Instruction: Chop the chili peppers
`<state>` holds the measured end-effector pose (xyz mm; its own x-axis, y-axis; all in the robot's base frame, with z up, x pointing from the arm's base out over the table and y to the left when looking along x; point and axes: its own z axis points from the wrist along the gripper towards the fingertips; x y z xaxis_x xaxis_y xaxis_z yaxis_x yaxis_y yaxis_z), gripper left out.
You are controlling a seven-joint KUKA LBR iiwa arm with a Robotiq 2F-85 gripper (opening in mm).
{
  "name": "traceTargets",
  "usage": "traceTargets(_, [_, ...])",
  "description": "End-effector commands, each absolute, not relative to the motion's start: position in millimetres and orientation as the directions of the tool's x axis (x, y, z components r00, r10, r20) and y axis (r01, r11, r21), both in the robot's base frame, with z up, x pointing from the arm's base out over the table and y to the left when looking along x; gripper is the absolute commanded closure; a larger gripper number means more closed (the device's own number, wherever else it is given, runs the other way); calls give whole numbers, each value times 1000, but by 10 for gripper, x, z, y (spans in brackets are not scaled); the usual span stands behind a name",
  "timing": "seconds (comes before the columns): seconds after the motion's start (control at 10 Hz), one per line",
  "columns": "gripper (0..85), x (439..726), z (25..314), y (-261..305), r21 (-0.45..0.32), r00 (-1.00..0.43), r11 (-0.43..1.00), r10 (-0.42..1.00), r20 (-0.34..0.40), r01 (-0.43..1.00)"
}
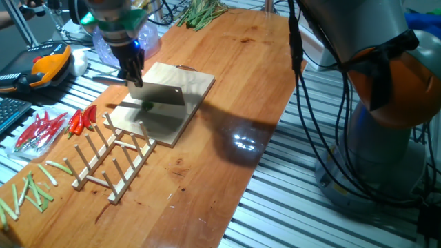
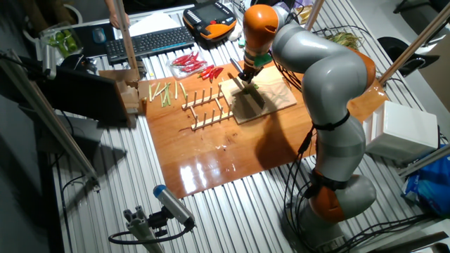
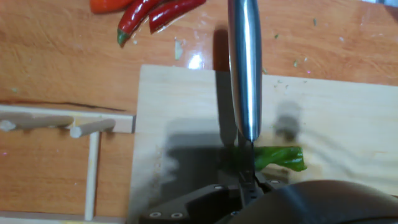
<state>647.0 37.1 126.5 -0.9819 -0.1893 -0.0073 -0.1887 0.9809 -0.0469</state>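
Dark housing of the gripper point(image 3: 249, 199) fills the bottom of the hand view, and a shiny steel knife handle point(image 3: 244, 62) runs up from it toward the far edge. Its fingers are clamped on the knife point(image 1: 157, 94), whose broad blade hangs edge-down over the pale wooden cutting board point(image 1: 196, 86). Just right of the blade's line, in the hand view, a short glossy green chili pepper point(image 3: 280, 157) lies flat on the board; part of it is hidden behind the blade, so whether the edge touches it cannot be told. From one fixed view the same pepper shows as a small green spot under the blade point(image 1: 147, 105).

Left of the board a wooden peg rack point(image 1: 114, 158) lies on the tabletop point(image 1: 234, 69), touching the board's left edge. Beyond the rack's far left end sit slim red chilies point(image 1: 83, 118), some loose and some in a clear bag. Pale green stalk sticks point(image 1: 31, 189) are scattered at the near left corner. A bunch of greens point(image 1: 200, 12) rests at the far end of the tabletop.
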Motion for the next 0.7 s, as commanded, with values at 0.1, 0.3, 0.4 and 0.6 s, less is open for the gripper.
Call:
traceTargets(0.1, [850,6462,1260,352,-48,-982,981,-190,-5,-190])
traceTargets(0.3, [850,6457,1245,343,-50,-983,981,-185,1,-185])
traceTargets(0.4, [850,6455,1231,341,-49,-983,982,-185,6,-185])
traceTargets(0.6, [850,6449,1193,350,-48,-984,982,-180,10,-180])
